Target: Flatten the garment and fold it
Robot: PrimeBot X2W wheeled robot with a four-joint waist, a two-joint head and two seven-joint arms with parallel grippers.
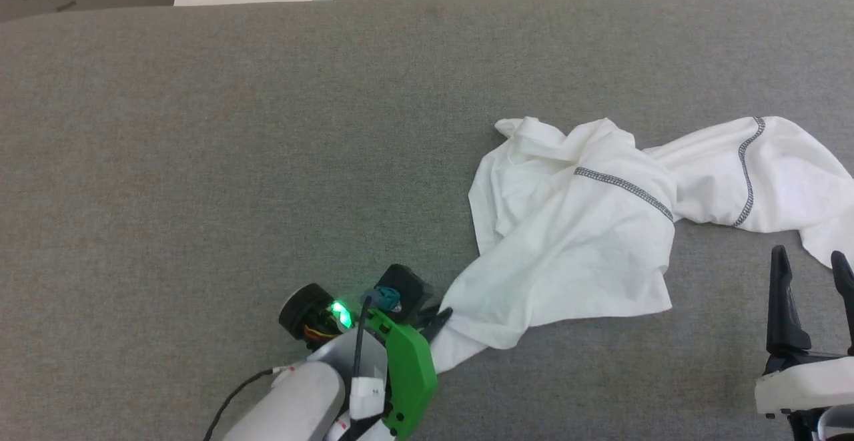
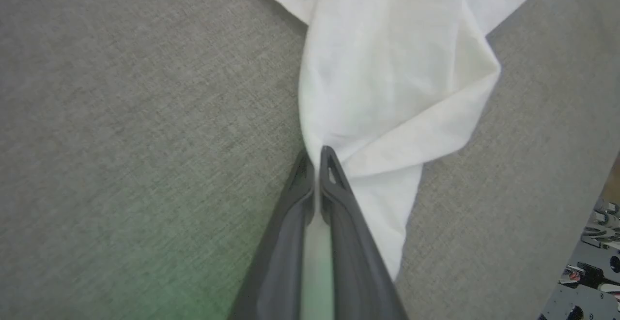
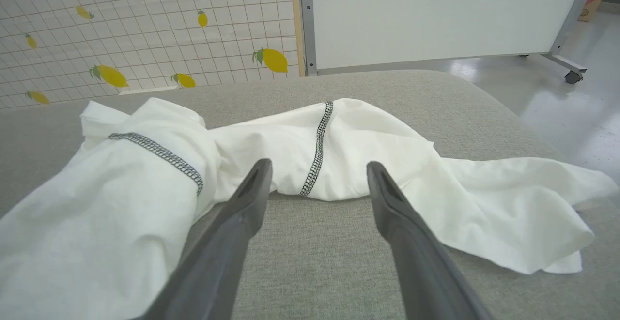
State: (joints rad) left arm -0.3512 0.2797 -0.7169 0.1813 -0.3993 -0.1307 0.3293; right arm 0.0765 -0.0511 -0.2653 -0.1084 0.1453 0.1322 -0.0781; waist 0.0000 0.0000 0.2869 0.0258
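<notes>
**The tally, kind by kind**

One white garment [image 1: 567,241] lies on one grey desk [image 1: 200,161], with two zigzag-stitched seams [image 1: 624,191] showing. Two pincers: the left pincer [image 2: 316,158] and the right pincer [image 3: 319,175], two dark fingers [image 3: 242,213] each, four in all. One white panel [image 3: 436,15] on a wheeled stand [image 3: 571,75]. Lemons [image 3: 273,60] on the tiled wall [image 3: 145,29]: perhaps ten, some cut off at the edge.

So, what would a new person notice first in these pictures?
The white garment lies crumpled on the gray surface, right of centre in the head view, its zigzag seams showing. The left claw is shut on its near corner. The right claw stands open near the cloth, holding nothing.
</notes>
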